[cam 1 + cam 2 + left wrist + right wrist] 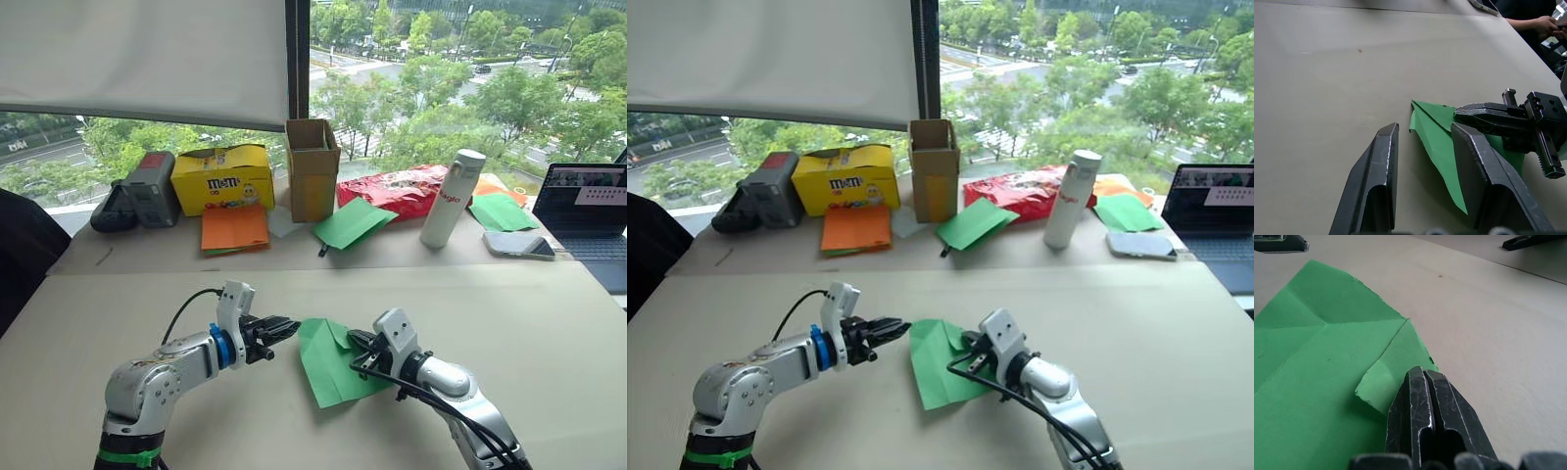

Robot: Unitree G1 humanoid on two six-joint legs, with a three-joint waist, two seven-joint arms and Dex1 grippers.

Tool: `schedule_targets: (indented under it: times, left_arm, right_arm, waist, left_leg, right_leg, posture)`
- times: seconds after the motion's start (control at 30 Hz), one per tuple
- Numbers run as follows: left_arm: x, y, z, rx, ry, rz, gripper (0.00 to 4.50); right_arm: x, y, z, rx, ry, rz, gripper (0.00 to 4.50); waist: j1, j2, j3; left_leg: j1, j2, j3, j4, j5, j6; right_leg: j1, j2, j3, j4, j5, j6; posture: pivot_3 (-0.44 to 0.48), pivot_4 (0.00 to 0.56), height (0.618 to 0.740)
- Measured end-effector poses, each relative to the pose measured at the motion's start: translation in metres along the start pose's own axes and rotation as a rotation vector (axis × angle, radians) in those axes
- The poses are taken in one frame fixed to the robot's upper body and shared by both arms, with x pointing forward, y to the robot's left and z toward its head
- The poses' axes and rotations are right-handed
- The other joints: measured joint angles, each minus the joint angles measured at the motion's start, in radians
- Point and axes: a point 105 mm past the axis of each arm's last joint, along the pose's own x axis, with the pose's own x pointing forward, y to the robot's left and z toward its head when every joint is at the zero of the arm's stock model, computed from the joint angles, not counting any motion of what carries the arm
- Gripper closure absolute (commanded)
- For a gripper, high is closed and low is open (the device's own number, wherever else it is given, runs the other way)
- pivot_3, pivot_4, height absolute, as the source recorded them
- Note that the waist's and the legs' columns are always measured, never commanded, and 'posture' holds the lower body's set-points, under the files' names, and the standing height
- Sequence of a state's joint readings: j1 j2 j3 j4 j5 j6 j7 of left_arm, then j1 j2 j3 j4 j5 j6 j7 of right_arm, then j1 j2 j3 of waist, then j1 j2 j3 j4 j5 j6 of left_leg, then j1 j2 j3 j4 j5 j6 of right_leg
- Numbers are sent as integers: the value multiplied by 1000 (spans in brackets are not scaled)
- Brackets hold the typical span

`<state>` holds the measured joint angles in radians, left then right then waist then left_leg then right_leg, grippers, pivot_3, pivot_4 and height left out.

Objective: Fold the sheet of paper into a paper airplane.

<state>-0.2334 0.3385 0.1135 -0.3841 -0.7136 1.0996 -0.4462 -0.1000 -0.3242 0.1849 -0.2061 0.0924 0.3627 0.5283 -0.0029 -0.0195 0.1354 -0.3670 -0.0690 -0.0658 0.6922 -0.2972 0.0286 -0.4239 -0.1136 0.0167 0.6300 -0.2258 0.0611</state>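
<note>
Green sheet of paper (pixel 331 364): flat on the table (pixel 509 313) between both arms, part-creased, one corner folded up. Right tool (pixel 1425 382): fingers closed, tips pinching the sheet at its folded edge, holding it. Left tool (pixel 1425 142): fingers apart, hovering just beside the sheet's left edge, not touching it.

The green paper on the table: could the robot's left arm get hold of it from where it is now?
Probably yes. The left gripper is open right beside the sheet of paper; the right gripper rests shut on the paper's far side.
</note>
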Motion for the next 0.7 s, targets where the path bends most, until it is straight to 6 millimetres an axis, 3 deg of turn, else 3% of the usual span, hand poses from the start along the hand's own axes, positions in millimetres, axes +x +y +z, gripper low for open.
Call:
schedule_targets:
  times: [0.1,0.13,0.27,0.43,0.53,0.7]
  left_arm:
    - [7,-3,-8,-57,6,8,2670]
    - [9,-3,-9,-58,11,22,3219]
    - [15,3,-9,-60,16,64,4446]
    - [27,-8,7,-23,-4,3,4480]
    - [30,-10,10,93,34,-40,4480]
    - [36,-17,27,318,50,-181,4480]
  right_arm:
    - [0,0,0,0,0,-4,4500]
    - [0,0,0,0,0,-5,4500]
    - [0,-1,0,0,0,-9,4500]
    - [-1,-1,2,0,0,-11,4500]
    - [-4,-3,5,11,24,-16,4500]
    - [-6,-8,40,9,-44,-10,4500]
  waist:
    - [0,0,0]
    - [0,0,0]
    - [2,0,0]
    - [2,0,0]
    - [1,0,0]
    - [1,1,1]
  left_leg:
    - [0,0,0,0,0,0]
    - [0,0,0,0,0,0]
    - [0,0,0,0,0,0]
    - [-1,-1,0,0,0,0]
    - [-2,-1,0,0,0,-1]
    - [-2,-1,0,0,0,-1]
  right_leg:
    - [0,0,0,0,0,0]
    - [0,0,0,0,0,0]
    - [0,0,0,-1,0,0]
    - [0,0,0,0,0,0]
    - [-2,0,0,0,0,0]
    - [-2,0,0,-1,0,0]
  posture:
    - [0,150,740]
    - [0,150,740]
    - [0,150,740]
    - [0,150,740]
    - [0,150,740]
    - [0,150,740]
